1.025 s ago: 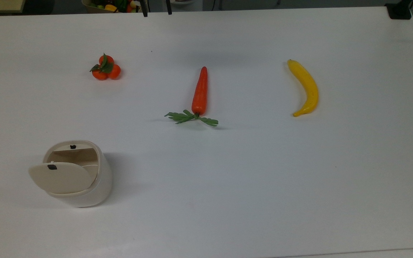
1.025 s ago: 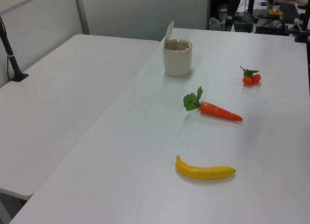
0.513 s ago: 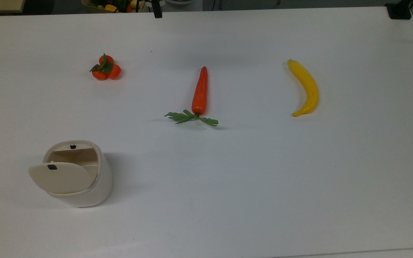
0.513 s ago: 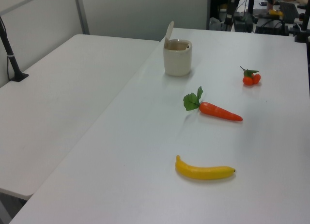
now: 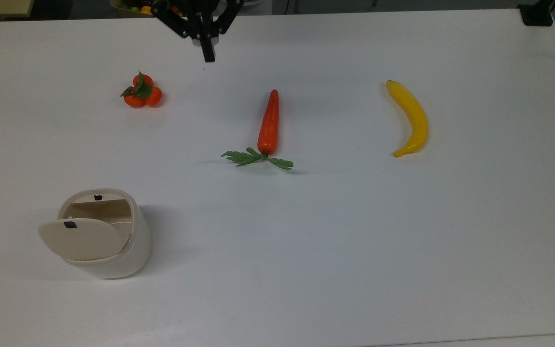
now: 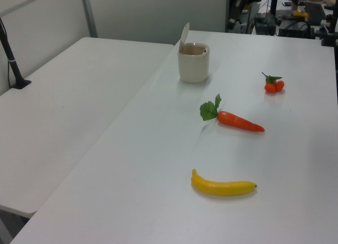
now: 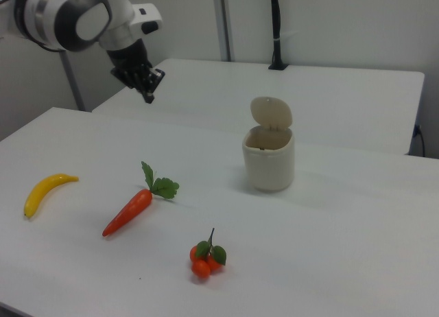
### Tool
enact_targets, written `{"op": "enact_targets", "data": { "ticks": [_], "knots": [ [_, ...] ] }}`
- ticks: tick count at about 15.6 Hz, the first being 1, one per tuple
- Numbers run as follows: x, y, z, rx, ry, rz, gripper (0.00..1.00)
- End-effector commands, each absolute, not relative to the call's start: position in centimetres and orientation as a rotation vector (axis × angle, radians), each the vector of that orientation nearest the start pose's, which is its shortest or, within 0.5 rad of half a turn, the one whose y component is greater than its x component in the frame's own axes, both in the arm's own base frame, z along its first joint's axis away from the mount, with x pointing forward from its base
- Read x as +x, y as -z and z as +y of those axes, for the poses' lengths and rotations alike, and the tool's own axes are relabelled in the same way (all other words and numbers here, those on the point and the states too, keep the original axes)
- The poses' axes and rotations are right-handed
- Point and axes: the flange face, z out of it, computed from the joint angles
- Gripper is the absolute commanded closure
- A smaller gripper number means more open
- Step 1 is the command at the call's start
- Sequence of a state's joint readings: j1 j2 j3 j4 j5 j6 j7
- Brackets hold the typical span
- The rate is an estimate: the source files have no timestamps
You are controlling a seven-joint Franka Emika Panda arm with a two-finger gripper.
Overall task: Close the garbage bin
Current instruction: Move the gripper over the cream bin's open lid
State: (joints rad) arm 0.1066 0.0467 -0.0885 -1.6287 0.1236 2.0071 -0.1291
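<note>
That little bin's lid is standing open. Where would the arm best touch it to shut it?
Probably the free top edge of the lid, farthest from the hinge, where a light push swings it most easily. The lid stands nearly upright above the garbage bin, so the tool would come from behind the raised lid and press it forward and down over the opening.

Carrot (image 5: 268, 124), banana (image 5: 411, 118), tomatoes (image 5: 142, 91) (well apart) on table (image 5: 335, 241)
</note>
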Motion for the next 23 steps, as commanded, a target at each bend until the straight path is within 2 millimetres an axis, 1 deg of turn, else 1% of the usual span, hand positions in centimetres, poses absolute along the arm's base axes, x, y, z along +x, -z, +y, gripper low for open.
{"op": "enact_targets", "data": {
  "ticks": [1, 3, 6, 9, 11, 14, 16, 17, 21, 23],
  "knots": [
    [63.1, -61.2, -0.1, -2.966, 0.680, -0.104, 1.00],
    [64.5, -61.2, -1.4, -2.930, 0.766, -0.047, 1.00],
    [67.0, -61.3, -3.0, -2.895, 0.962, 0.005, 1.00],
    [69.3, -61.1, -3.7, -2.863, 1.119, 0.030, 1.00],
    [70.8, -60.6, -4.4, -2.847, 1.203, 0.045, 1.00],
    [72.6, -58.9, -5.0, -2.804, 1.355, 0.072, 1.00],
    [73.7, -57.0, -5.5, -2.785, 1.438, 0.085, 1.00],
    [74.2, -56.5, -5.5, -2.769, 1.485, 0.087, 1.00],
    [75.9, -54.4, -8.0, -2.766, 1.569, 0.117, 1.00],
    [76.4, -53.0, -8.7, -2.756, 1.624, 0.126, 1.00]
  ]
}}
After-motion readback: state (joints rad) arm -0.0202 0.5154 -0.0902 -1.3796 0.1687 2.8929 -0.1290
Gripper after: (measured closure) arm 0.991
